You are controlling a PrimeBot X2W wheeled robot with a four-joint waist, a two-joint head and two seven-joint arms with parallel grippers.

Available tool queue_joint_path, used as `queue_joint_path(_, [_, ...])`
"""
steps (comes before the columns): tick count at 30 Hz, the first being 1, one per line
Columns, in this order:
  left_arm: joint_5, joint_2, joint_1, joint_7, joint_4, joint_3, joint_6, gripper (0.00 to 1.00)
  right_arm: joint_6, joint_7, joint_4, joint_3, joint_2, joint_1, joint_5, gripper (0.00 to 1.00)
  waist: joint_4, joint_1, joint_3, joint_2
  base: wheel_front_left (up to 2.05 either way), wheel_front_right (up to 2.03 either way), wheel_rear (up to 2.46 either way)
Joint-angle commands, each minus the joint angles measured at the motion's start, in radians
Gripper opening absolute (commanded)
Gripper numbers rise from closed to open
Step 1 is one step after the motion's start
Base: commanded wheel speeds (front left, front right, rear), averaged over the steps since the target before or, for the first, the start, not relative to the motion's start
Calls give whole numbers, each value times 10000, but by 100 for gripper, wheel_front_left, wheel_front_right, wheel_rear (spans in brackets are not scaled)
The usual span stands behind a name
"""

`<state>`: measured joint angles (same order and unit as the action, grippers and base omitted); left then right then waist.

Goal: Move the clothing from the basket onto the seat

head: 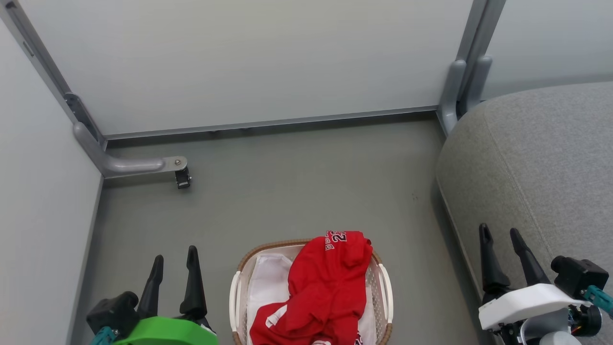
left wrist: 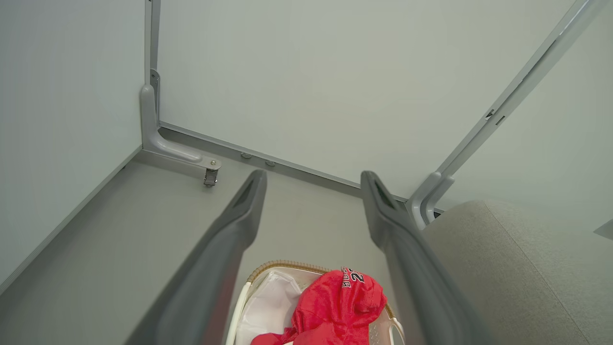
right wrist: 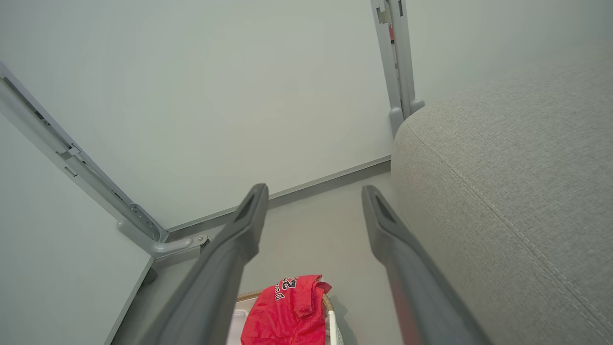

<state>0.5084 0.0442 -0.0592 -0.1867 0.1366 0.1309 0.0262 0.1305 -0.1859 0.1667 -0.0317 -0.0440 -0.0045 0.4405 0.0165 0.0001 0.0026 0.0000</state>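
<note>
Red clothing (head: 325, 292) with white lettering is heaped in the cream basket (head: 383, 287) on the floor, spilling over its far rim; a white liner shows at its left. The same clothing (left wrist: 335, 306) (right wrist: 287, 311) lies low between the fingers in both wrist views. The grey seat (head: 541, 167) rises at the right. My left gripper (head: 173, 256) hangs open to the left of the basket, above the floor. My right gripper (head: 500, 235) stands open over the seat's front edge, nothing between its fingers.
Pale partition walls close the space at the back and left. A grey metal foot with a small caster (head: 182, 178) sticks out from the left corner. Another grey post foot (head: 452, 96) stands by the seat's far corner. Grey floor stretches beyond the basket.
</note>
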Motion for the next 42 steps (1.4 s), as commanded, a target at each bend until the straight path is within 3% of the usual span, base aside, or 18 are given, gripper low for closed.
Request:
queue_joint_path(1, [-230,69,-100,-104,-13,38,-31,100,3,-112,-2,0,-59,135,-288,100,6,-1,2,0,0,0,0])
queue_joint_path(34, [-2528,88,-347,-752,397,652,-182,100,2,-763,283,196,-89,189,-2799,100,128,-1,91,0,0,0,0])
queue_joint_path(42, [-2612,89,-310,-780,512,726,-160,100,1,-807,326,237,-90,180,-2836,100,137,-1,101,0,0,0,0])
